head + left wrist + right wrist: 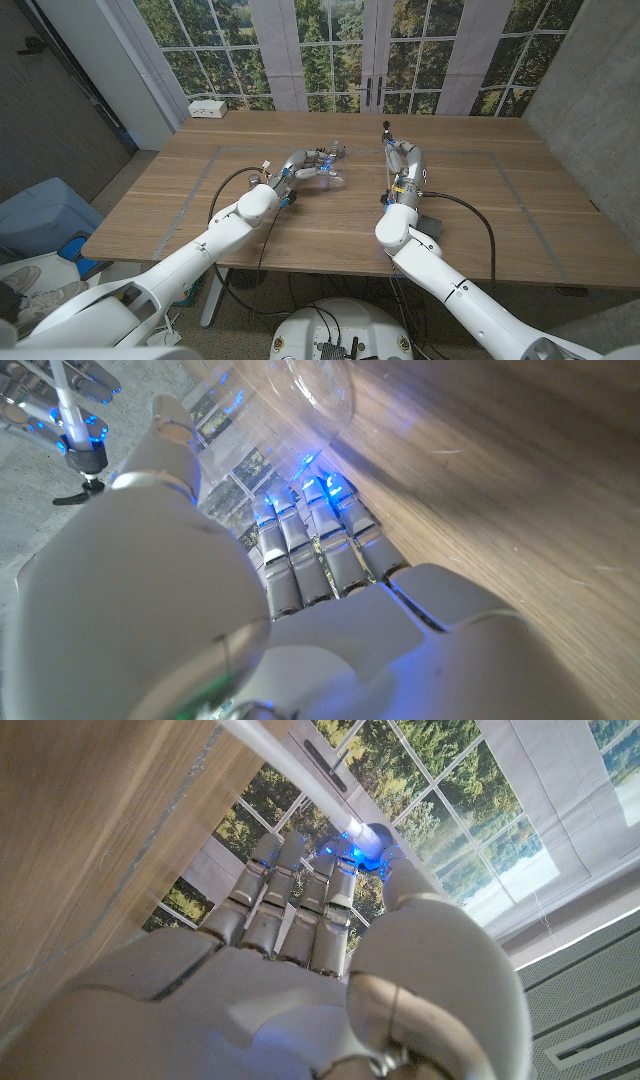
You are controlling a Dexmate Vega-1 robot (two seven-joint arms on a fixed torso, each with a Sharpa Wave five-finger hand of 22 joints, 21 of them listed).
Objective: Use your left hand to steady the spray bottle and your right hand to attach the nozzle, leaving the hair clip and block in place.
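Wooden tabletop (300,215), grey tape outline marked on its surface. Left hand (312,163) past the tabletop's middle, toward the far edge, fingers (320,545) curled around a clear spray bottle (333,178) and gripping it; bottle lying tilted by the fingertips, its clear rounded body (318,385) seen against the wood grain in the left wrist view. Right hand (400,160) near the far edge, just right of the middle, close beside the left hand but apart from it, raised with fingers (300,905) drawn together around the nozzle (385,128); dark nozzle head standing above the fingertips, thin white dip tube (389,180) running back alongside the hand. Nozzle head and tube (72,420) also seen past the left hand, separate from the bottle, not yet fitted. White box (208,108) at the far left corner. Blue bin (40,215) on the floor off the left edge.
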